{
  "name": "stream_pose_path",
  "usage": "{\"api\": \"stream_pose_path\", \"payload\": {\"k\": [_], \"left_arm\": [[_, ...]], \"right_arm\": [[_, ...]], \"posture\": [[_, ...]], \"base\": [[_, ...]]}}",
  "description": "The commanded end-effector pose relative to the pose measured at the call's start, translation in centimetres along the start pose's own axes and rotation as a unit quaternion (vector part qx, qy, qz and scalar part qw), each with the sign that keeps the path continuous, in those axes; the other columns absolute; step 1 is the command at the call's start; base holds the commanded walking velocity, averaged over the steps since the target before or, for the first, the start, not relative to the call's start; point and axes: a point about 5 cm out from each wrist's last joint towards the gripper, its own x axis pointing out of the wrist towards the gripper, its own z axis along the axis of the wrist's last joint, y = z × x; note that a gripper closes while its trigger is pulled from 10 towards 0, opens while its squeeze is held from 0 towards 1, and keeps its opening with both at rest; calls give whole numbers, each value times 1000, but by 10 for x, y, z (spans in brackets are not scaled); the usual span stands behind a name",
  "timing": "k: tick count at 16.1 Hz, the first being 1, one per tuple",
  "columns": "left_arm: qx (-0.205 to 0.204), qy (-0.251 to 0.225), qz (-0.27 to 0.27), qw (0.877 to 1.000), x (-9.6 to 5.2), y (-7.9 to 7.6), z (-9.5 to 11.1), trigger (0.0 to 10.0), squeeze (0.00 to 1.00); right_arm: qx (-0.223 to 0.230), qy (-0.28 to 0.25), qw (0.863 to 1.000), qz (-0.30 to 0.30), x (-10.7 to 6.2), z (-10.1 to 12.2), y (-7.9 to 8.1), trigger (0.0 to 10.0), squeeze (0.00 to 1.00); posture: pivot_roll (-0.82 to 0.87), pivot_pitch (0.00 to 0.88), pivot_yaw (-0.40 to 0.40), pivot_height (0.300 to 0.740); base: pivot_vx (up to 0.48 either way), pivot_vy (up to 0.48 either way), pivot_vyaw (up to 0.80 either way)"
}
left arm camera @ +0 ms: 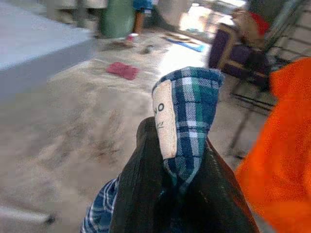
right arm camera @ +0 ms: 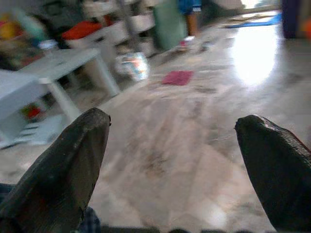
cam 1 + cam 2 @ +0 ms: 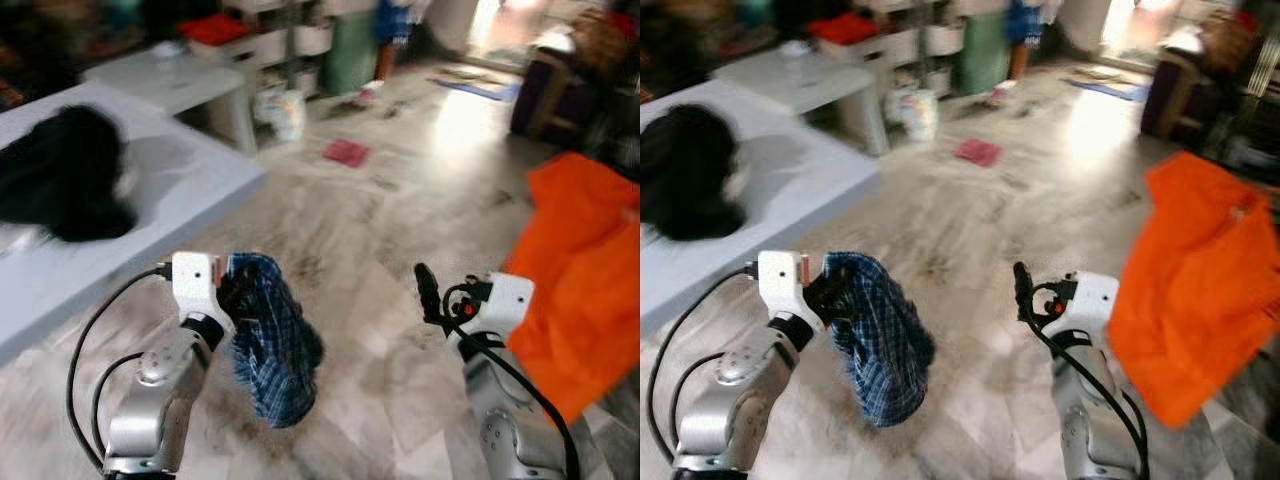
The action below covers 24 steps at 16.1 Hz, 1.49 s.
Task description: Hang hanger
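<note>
Left claw (image 1: 167,194) is clamped on a blue plaid garment (image 3: 275,340), which hangs above the floor (image 3: 400,200). Right claw (image 2: 175,160) is spread wide and empty, beside an orange cloth (image 3: 585,280).

Count from where I stand: two silver arms, each ending in one tool, the left tool (image 3: 228,292) and the right tool (image 3: 426,290), each with two black fingers. One blue plaid garment (image 3: 275,340), one orange cloth (image 3: 585,285), one black fluffy heap (image 3: 65,185) and one small pink-red rag (image 3: 347,152) on the floor. Two white worktops, the near one (image 3: 190,190) and the far one (image 3: 185,80); one person (image 3: 393,30), partly seen at the back.
</note>
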Motion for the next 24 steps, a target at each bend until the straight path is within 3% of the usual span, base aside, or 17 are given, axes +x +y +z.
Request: {"api": "stream_pose_path", "payload": {"k": [1, 7, 8, 9, 14, 19, 22, 23, 24], "left_arm": [[0, -4, -10, 1000, 1, -5, 2, 10000, 0], [0, -4, -10, 1000, 1, -5, 2, 10000, 0], [-12, 8, -8, 1000, 1, -6, -5, 10000, 0], [-26, 27, -16, 999, -1, -14, -16, 10000, 0], [-39, 31, -33, 998, -2, -24, -17, 10000, 0], [-38, 34, -30, 998, -3, -24, -17, 10000, 0], [-29, 19, -36, 999, -5, -19, -12, 10000, 0], [28, 22, -53, 998, -3, -13, -7, 10000, 0], [57, 16, -67, 996, 0, -9, 0, 10000, 0]], "right_arm": [[-4, -8, 1000, -6, 0, 4, -3, 10000, 0], [-4, -8, 1000, -6, 0, 4, -3, 10000, 0], [-14, -2, 1000, -2, 1, 4, -5, 10000, 0], [-28, 7, 1000, 4, 4, 5, -7, 10000, 0], [-29, 12, 1000, 6, 5, 3, -7, 10000, 0], [-32, 12, 999, 7, 6, 4, -7, 10000, 0], [-33, 13, 999, 8, 5, 4, -7, 10000, 0], [-37, 16, 999, 12, 5, 5, -6, 10000, 0], [-38, 18, 999, 13, 4, 5, -6, 10000, 0]], "posture": [[78, 56, -13, 740], [78, 56, -13, 740], [58, 54, -56, 740], [57, 55, -55, 740], [62, 56, -64, 740], [60, 59, -67, 740], [57, 60, -68, 740], [58, 63, -67, 740], [57, 65, -69, 740]], "base": [[296, 296, -400], [296, 296, -400], [0, 472, -800], [0, 0, -800], [0, 0, -800], [0, 0, -800], [0, 0, -800], [0, 0, -800], [0, 0, -800]]}}
